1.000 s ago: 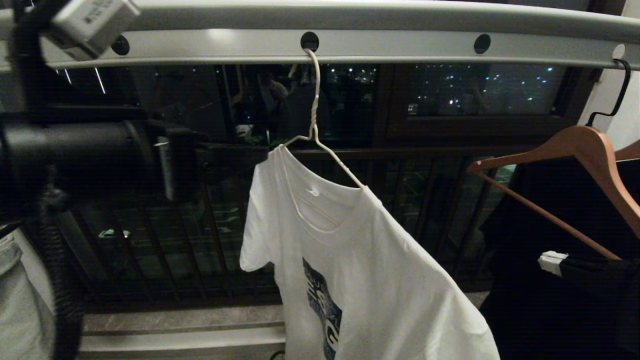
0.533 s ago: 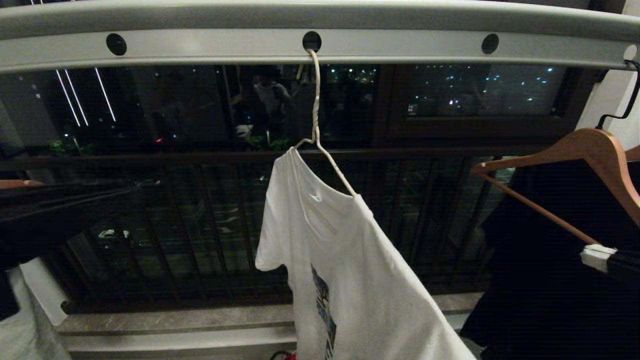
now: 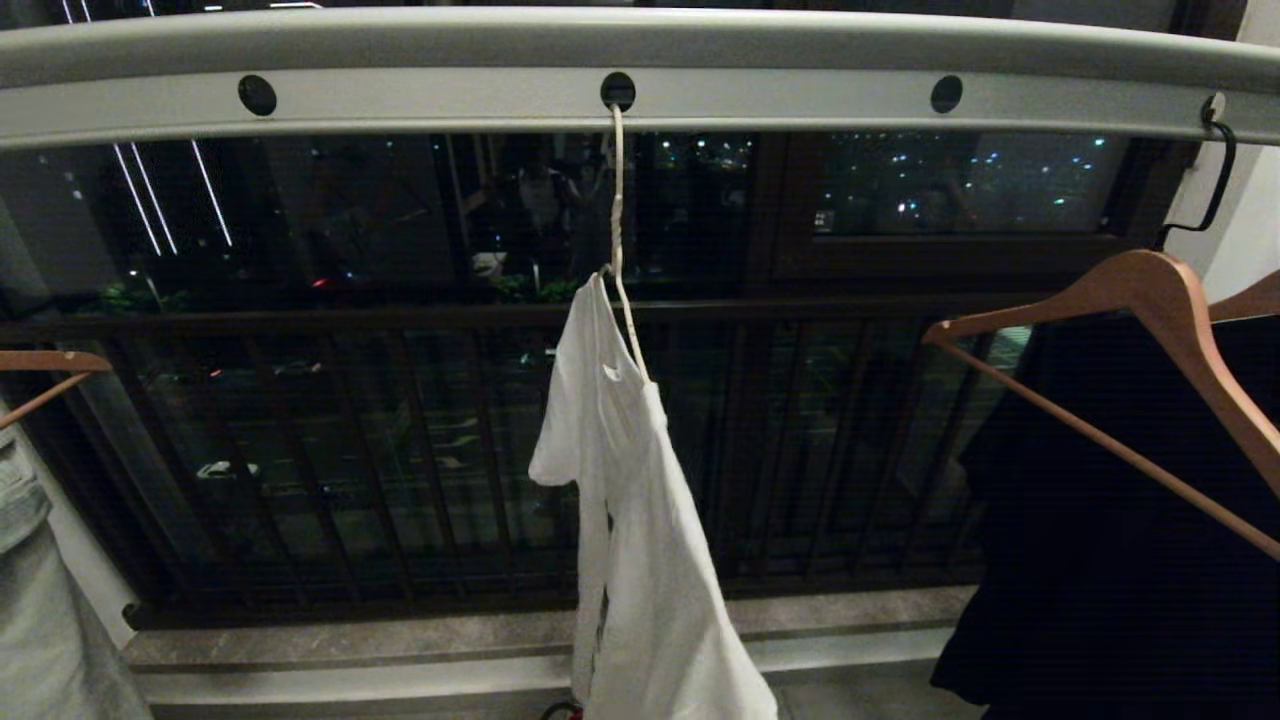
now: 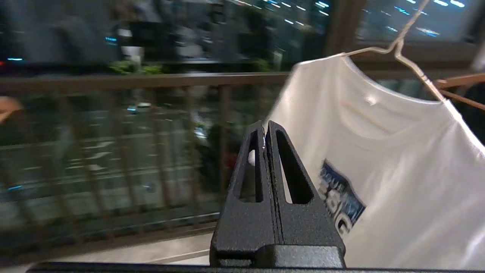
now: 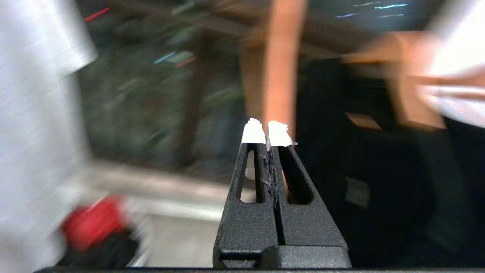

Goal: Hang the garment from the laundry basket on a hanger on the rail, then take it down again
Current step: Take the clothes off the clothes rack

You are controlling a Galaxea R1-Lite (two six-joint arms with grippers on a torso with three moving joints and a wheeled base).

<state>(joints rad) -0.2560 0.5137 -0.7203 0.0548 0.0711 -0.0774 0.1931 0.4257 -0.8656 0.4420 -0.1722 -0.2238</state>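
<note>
The white garment (image 3: 640,530) hangs on the thin cream wire hanger (image 3: 622,250), whose hook sits in the middle hole of the grey rail (image 3: 780,95). In the head view the shirt is turned almost edge-on. Neither arm shows there. The left wrist view has the garment (image 4: 398,170) and its blue logo (image 4: 341,201) to one side, and the wire hanger (image 4: 411,62) runs through its collar. My left gripper (image 4: 265,127) is shut and empty. My right gripper (image 5: 265,132), with white-taped tips, is shut on nothing, between the white garment (image 5: 34,113) and a black one. I cannot make out the laundry basket.
A brown wooden hanger (image 3: 1150,300) with a black garment (image 3: 1120,520) hangs at the right end of the rail. Another wooden hanger tip (image 3: 40,365) and a pale grey-green garment (image 3: 40,610) are at the far left. Dark balcony railing bars (image 3: 380,450) stand behind, and a blurred red thing (image 5: 93,223) lies low.
My left arm has let go at the hanger's left shoulder, dropped out of the head view and shut its fingers. The right gripper has also left that view. The shirt has swung edge-on.
</note>
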